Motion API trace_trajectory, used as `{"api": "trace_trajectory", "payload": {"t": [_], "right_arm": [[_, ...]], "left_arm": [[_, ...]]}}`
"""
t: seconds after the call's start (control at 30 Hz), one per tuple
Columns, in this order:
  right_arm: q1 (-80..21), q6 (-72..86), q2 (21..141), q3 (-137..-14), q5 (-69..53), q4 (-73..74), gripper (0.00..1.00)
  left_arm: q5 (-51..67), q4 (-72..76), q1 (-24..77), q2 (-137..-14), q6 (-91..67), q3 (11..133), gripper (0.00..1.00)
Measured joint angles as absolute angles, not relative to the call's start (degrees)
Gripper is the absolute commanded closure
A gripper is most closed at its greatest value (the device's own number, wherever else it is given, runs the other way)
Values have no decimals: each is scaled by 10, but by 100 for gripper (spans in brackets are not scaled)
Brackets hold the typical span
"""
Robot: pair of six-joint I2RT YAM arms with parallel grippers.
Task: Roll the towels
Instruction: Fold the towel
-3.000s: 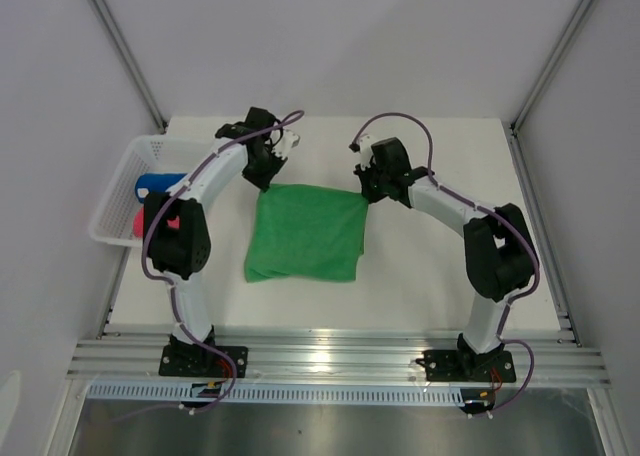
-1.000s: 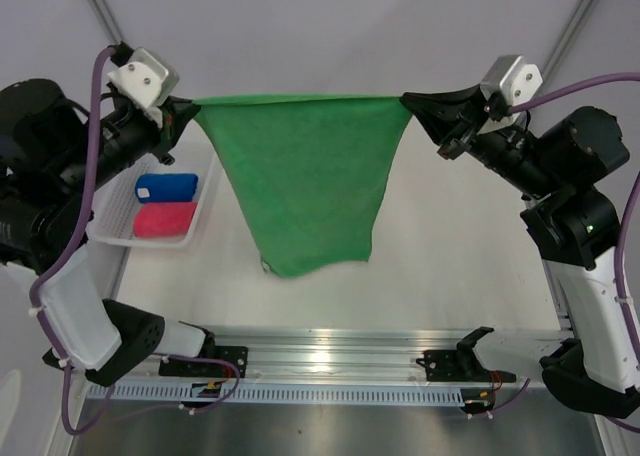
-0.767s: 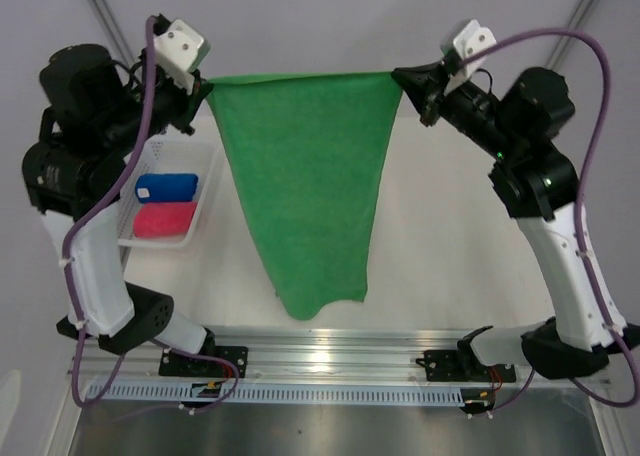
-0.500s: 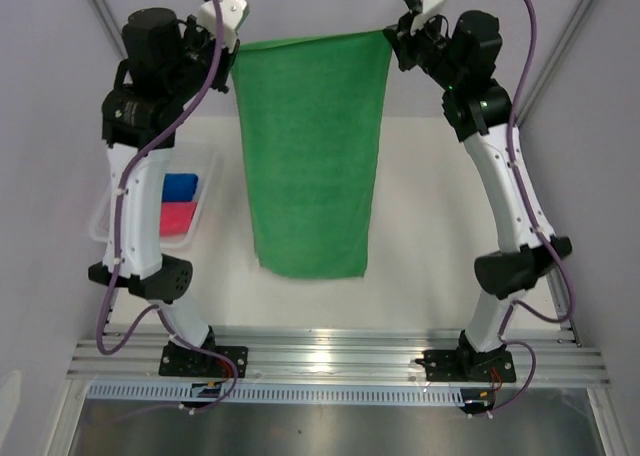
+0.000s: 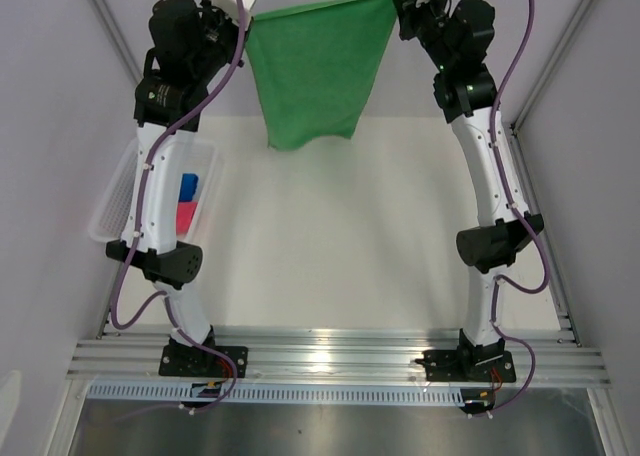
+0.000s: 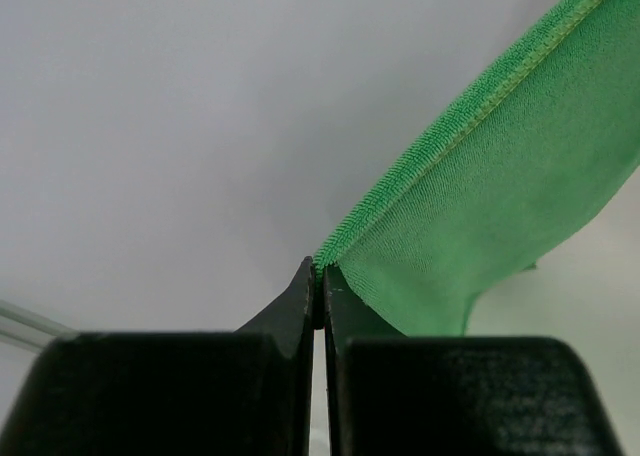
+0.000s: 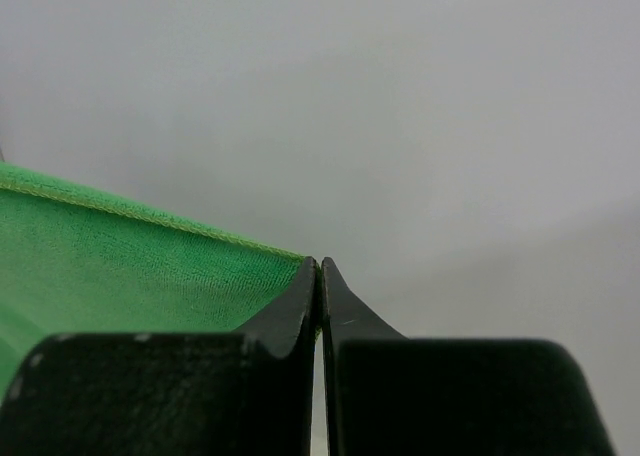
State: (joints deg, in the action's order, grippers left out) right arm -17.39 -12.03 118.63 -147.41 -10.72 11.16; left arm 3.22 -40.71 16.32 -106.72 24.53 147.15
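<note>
**Item 1.** White plastic mesh basket (image 5: 108,204), qty 1, at far L edge of white table (image 5: 340,236), partly behind my L arm (image 5: 150,176).
- Holds 1 royal blue microfibre towel (image 5: 189,187).
- Holds 1 pink-red microfibre towel (image 5: 185,216), just beside the blue one on the near side.
- Only slivers of both show, so can't tell their shape.

**Item 2.** L claw (image 5: 247,12), raised high. Jaws pinched tight on top L corner of bright green microfibre towel (image 5: 315,71). Wrist view shows the stitched hem running out from the tips.

**Item 3.** Green towel, lifted clear of table, strung between my 2 claws.
- Top hem pulled straight.
- Body hangs down, narrowing to a rumpled lower end.
- Fine nap, one layer at the hem.

**Item 4.** R claw (image 5: 397,1), approx same height as L. Jaws pinched tight on top R corner of green towel.

**Count.** Towels 3 (1 green, 1 blue, 1 pink-red). Basket 1. Claws 2, both gripping.
</note>
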Motion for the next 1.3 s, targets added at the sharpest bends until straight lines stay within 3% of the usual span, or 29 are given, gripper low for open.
{"api": "trace_trajectory", "payload": {"t": [0.23, 0.57, 0.8, 1.07, 1.3], "right_arm": [[-171, -134, 1165, -1431, -109, 107, 100], [-163, -189, 885, -934, -196, 69, 100], [-189, -197, 716, -715, -301, 130, 100], [-310, -144, 651, -554, -347, 222, 100], [-359, -123, 665, -535, -398, 328, 100]], "left_arm": [[37, -380, 163, -1065, 255, 1443, 99], [115, -432, 149, -986, 279, 1228, 99], [202, -572, 138, -853, 360, 1029, 99], [273, -721, 131, -706, 437, 805, 99], [303, -769, 138, -686, 472, 677, 99]]}}
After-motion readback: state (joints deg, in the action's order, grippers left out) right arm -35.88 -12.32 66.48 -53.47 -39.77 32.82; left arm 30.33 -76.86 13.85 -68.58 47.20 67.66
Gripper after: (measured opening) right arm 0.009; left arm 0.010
